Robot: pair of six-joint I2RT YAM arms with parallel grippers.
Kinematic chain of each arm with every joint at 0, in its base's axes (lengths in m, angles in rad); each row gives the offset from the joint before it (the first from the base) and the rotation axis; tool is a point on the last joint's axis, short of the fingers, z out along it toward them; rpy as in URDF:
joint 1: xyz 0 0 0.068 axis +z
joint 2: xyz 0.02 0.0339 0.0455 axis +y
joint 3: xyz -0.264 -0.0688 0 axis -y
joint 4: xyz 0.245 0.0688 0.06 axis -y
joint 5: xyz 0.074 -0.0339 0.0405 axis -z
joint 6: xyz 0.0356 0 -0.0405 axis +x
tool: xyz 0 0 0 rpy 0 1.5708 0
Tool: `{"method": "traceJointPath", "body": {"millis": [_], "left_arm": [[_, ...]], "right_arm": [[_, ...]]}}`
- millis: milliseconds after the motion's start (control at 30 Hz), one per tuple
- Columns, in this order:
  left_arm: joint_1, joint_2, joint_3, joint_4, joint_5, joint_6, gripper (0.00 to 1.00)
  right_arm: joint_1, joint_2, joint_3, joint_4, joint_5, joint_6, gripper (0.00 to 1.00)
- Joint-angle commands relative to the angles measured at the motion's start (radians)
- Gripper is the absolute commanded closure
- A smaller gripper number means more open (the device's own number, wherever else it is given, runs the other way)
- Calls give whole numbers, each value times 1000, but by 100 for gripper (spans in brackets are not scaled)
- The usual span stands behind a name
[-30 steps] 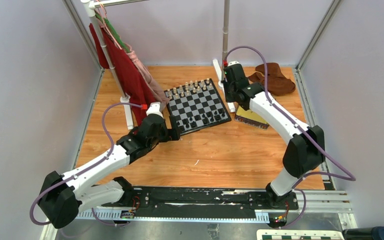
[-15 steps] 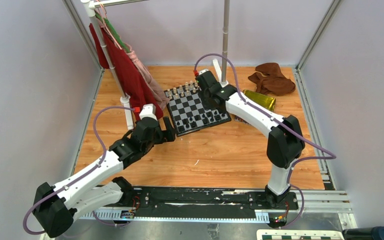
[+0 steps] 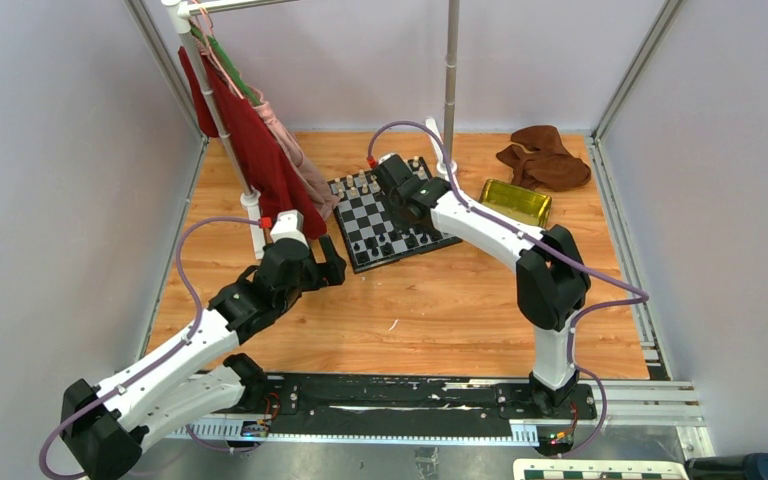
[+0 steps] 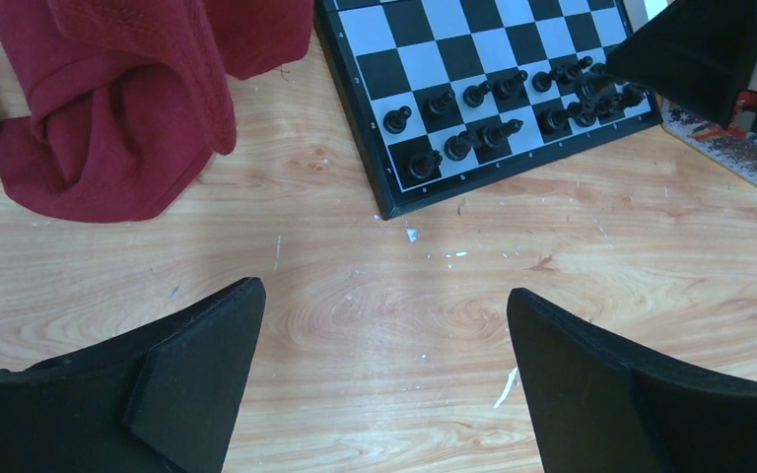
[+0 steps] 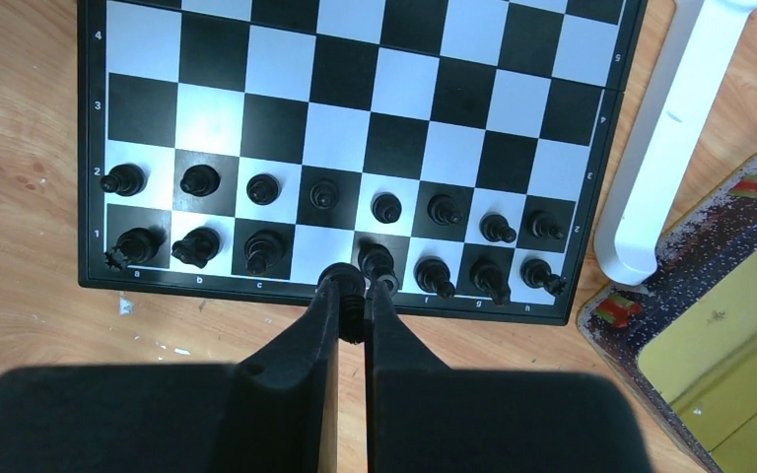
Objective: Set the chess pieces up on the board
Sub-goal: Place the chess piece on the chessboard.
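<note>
Starting left of the board (image 5: 345, 128): a red cloth (image 4: 108, 108) hangs from the rack, just off the board's black-side corner. The left gripper (image 4: 382, 296) hangs near that same corner with its fingers spread wide and nothing between them. It points at the board but is clear of it.

On the board itself, black pieces (image 5: 384, 207) fill the two rows by the printed edge, with one gap in the back row. The cream pieces (image 3: 358, 184) stand along the far side.

The right gripper (image 5: 355, 291) is over the board's near edge, fingers pinched together on one black piece (image 5: 340, 274). The piece looks upright, top knob showing, but the fingers hide too much to name it. The free white square sits just ahead of the fingertips, between the c-file piece and its right-hand neighbour. My read is a short nudge towards the board's middle, then straight down. The right arm is plainly the nearer one, and the neighbours stand close, so a tilt could knock them.

Right of the board are a white post (image 5: 670, 128) and a yellow box (image 5: 739, 335).

Writing on the border: 1, 2, 3, 4 up the left side, then a, b, c, f, g, h along the bottom. The two letters in between are hidden by the fingers, and no brand shows.
</note>
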Motion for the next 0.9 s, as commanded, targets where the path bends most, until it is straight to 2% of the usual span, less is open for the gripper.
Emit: {"method": "traceJointPath", "body": {"millis": [0, 867], "left_arm": [[5, -16, -19, -19, -25, -6, 0], [5, -20, -38, -12, -33, 2, 0]], "right_arm": [[23, 34, 30, -24, 0, -8, 100], [36, 137, 42, -16, -16, -13, 100]]}}
